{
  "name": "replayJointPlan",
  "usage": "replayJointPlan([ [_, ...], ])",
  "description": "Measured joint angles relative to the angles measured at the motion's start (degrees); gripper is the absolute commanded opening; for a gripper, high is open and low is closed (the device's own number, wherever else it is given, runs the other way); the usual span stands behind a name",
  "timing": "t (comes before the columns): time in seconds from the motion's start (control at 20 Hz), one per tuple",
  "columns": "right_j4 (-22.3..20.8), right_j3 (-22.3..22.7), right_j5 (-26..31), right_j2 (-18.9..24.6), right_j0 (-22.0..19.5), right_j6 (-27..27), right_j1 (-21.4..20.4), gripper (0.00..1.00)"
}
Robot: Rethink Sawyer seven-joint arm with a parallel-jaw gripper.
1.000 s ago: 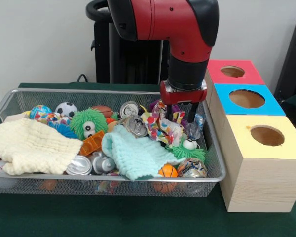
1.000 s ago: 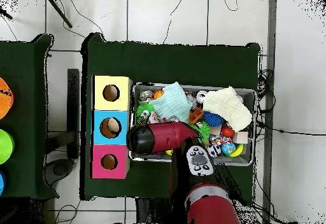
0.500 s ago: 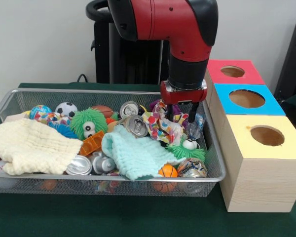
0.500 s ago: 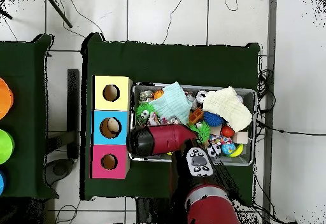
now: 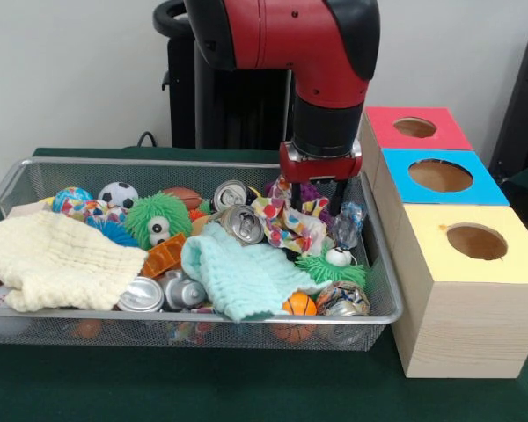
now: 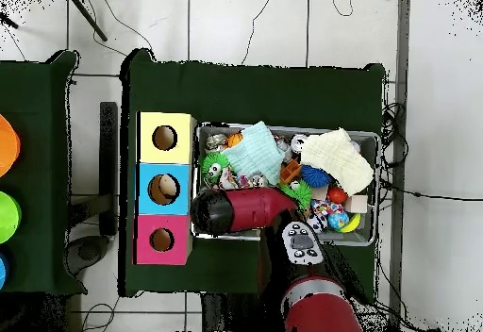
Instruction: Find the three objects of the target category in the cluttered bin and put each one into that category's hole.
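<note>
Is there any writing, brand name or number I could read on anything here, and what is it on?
None can be read.
The crumpled wrappers in the bin carry bright patterns, too blurred to show any words.
The cans show only bare metal tops.
The three boxes and the robot arm show no lettering.

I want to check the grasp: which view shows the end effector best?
The front view: the end effector hangs open over the crinkled wrappers at the bin's far right. In the overhead view the red arm hides it entirely.
</note>
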Motion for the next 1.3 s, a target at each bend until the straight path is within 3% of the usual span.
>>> replayJointPlan([
  [1.3, 0.0, 0.8, -1.5, -0.6, 1.0, 0.0, -1.4, 1.0],
])
